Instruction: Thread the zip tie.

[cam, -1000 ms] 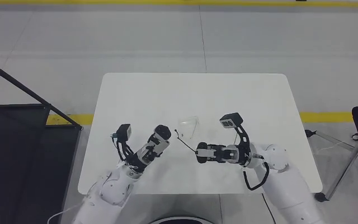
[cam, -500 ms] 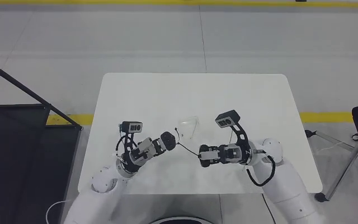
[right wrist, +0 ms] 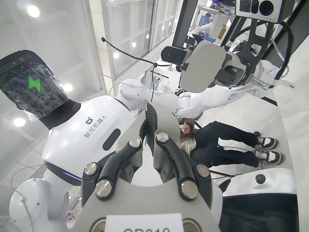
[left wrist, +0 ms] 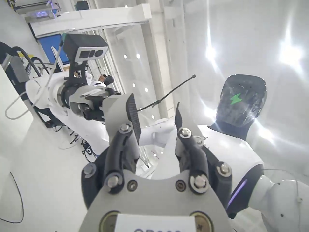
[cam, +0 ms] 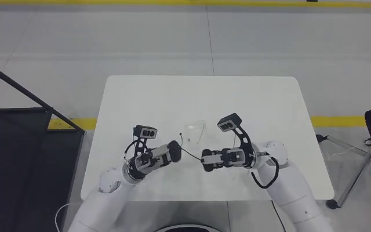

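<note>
A thin black zip tie (cam: pixel 191 148) hangs in the air above the white table (cam: pixel 261 104), slanting up from my right gripper (cam: pixel 206 159), which is shut on its lower end. In the right wrist view the tie (right wrist: pixel 123 53) rises out of the closed fingers (right wrist: pixel 150 121), kinks at a small knot and runs on to its head. My left gripper (cam: pixel 175 152) is open right beside the tie's middle. In the left wrist view the tie (left wrist: pixel 173 89) shows beyond the gap of the open left gripper (left wrist: pixel 154 100); whether a finger touches it is unclear.
A small clear plastic bag (cam: pixel 196 129) lies on the table just behind the grippers. The tabletop is bare toward the back and the right. A black screen panel (cam: pixel 29 156) stands off the table's left side.
My left arm has swung right, bringing its open gripper up to the zip tie. The right gripper has shifted slightly left with the tie still in it.
</note>
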Controlling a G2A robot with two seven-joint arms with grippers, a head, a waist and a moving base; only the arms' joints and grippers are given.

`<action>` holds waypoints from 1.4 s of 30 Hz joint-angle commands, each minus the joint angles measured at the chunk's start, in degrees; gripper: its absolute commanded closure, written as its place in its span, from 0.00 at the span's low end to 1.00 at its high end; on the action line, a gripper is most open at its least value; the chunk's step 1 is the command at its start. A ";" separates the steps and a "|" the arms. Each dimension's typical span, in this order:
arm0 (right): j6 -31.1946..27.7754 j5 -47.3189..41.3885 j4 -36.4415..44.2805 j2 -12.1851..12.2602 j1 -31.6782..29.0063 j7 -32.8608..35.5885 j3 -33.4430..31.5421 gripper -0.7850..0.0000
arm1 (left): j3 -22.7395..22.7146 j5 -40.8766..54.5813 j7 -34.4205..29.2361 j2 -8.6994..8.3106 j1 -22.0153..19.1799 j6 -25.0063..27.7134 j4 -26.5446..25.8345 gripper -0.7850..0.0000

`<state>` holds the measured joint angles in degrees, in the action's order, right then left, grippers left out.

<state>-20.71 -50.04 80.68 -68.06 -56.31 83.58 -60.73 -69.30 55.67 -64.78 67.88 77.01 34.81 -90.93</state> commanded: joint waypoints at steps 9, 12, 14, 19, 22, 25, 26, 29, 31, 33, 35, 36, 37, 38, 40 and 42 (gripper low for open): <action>0.04 0.47 -1.35 -0.55 0.38 0.04 0.19 1.00 | 0.36 0.28 -0.60 0.48 -0.51 0.16 0.55 0.62; 0.04 0.61 -1.50 -0.67 0.34 0.04 0.13 1.00 | 0.37 0.26 -0.86 0.59 -0.51 0.20 0.55 0.64; 0.06 0.69 -1.52 -0.74 0.30 0.06 0.08 1.00 | 0.32 -0.36 -0.97 0.63 -0.56 0.30 0.63 0.64; 0.11 0.74 -1.58 -0.90 0.20 0.11 -0.12 1.00 | 0.38 -1.04 -0.60 0.80 -0.54 0.33 0.54 0.66; 0.22 0.78 -1.70 -0.99 0.19 0.22 -0.21 1.00 | 0.34 -1.04 -0.67 0.90 -0.60 0.30 0.60 0.71; 0.21 1.03 -1.88 -1.11 0.26 0.21 -0.16 1.00 | 0.31 -0.95 -0.71 1.00 -0.61 0.39 0.70 0.79; 0.21 1.09 -1.91 -1.15 0.29 0.21 -0.13 1.00 | 0.28 -1.01 -0.83 1.02 -0.65 0.45 0.71 0.85; 0.32 1.16 -1.98 -1.25 0.34 0.31 -0.13 1.00 | 0.23 -0.96 -0.99 1.11 -0.69 0.40 0.80 0.92; 0.43 1.11 -2.06 -1.31 0.37 0.43 -0.18 1.00 | 0.13 -0.91 -1.11 1.15 -0.72 0.35 0.88 0.97; 0.50 1.18 -2.09 -1.35 0.39 0.50 -0.25 1.00 | 0.05 -0.89 -1.21 1.20 -0.73 0.39 0.90 1.00; 0.58 1.27 -2.09 -1.39 0.41 0.58 -0.33 1.00 | -0.03 -0.99 -1.37 1.24 -0.73 0.38 0.95 1.00; 0.63 1.27 -2.08 -1.41 0.41 0.62 -0.39 1.00 | -0.08 -0.96 -1.46 1.26 -0.70 0.46 0.94 1.00; 0.66 1.22 -2.01 -1.42 0.42 0.65 -0.50 1.00 | -0.12 -1.00 -1.60 1.28 -0.67 0.47 0.96 1.00; 0.62 1.01 -1.81 -1.43 0.39 0.62 -0.68 1.00 | -0.20 -1.11 -1.74 1.29 -0.66 0.59 1.01 1.00; 0.67 0.60 -1.28 -1.41 0.28 0.67 -1.21 1.00 | -0.27 -1.47 -1.88 1.32 -0.63 0.73 1.24 1.00; 0.77 -0.05 -0.70 -1.38 0.05 0.77 -1.88 1.00 | -0.33 -1.84 -1.78 1.36 -0.66 0.81 1.40 1.00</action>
<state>-20.01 -49.78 79.75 -69.46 -56.14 84.28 -62.30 -69.60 54.04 -66.63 69.22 76.38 35.58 -89.61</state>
